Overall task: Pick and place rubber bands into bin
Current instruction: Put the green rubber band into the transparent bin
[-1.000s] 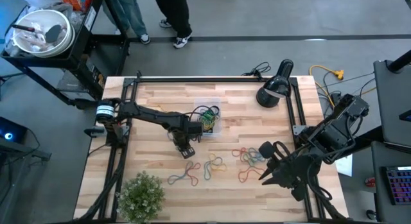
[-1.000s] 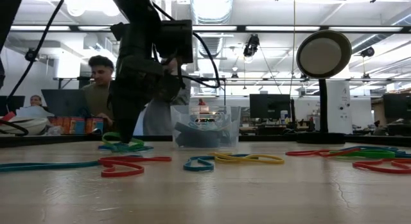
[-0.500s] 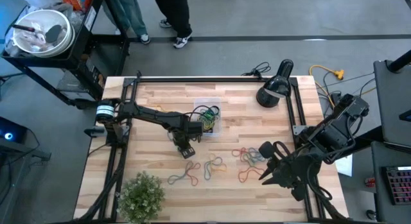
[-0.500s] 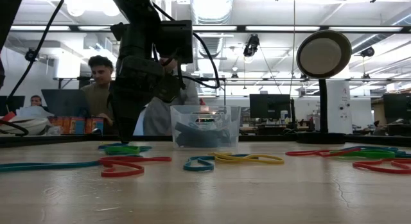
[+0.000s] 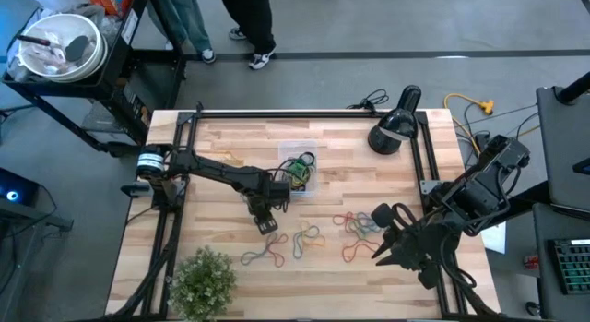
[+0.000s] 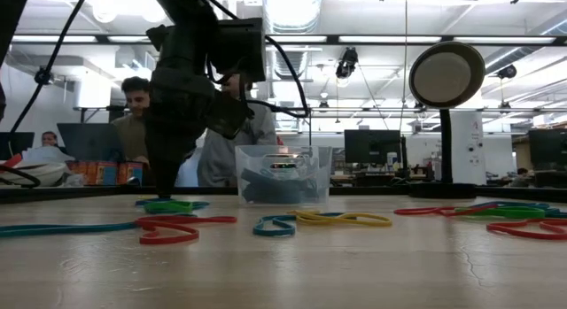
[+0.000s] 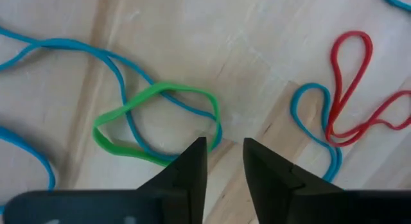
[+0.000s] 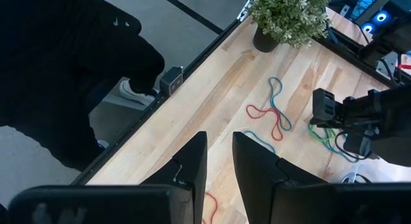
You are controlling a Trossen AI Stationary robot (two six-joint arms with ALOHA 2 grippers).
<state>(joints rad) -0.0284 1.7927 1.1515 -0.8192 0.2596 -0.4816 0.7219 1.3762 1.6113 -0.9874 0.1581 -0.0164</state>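
- Rubber bands (image 5: 309, 237) lie loose on the wooden table (image 5: 221, 137) in a row of small heaps along its near half, while others already sit inside the bin (image 5: 297, 168), a clear plastic tub towards the table's middle.
- At the near left corner of the table stands a small potted plant (image 5: 202, 280).
- Left gripper (image 5: 268, 223) points down at the table just near-left of the bin, right above the leftmost heap of bands; the arm reaches in from the table's left edge.
- In the left wrist view its two dark fingers (image 7: 190, 167) stand a narrow gap apart with bare wood between them and nothing held; their tips sit just beside a green rubber band (image 7: 154, 124) that is crossed by a blue rubber band (image 7: 96, 60), and a red rubber band (image 7: 352, 89) lies off to one side.
- In the low view the green band rests flat on the table at the foot of the left arm, with the bin (image 6: 283, 174) behind, coloured bands visible through its wall.
- A red and blue tangle (image 5: 264, 254) lies past the gripper, then a yellow and blue one, then a larger red, green and blue heap (image 5: 359, 228).
- A black desk lamp (image 5: 395, 122) sits at the far right of the table.
- Right gripper (image 5: 385, 252) hangs at the near right edge, beside the largest heap; its fingers (image 8: 191, 161) are a narrow gap apart, holding nothing.
- People stand beyond the far edge of the table.
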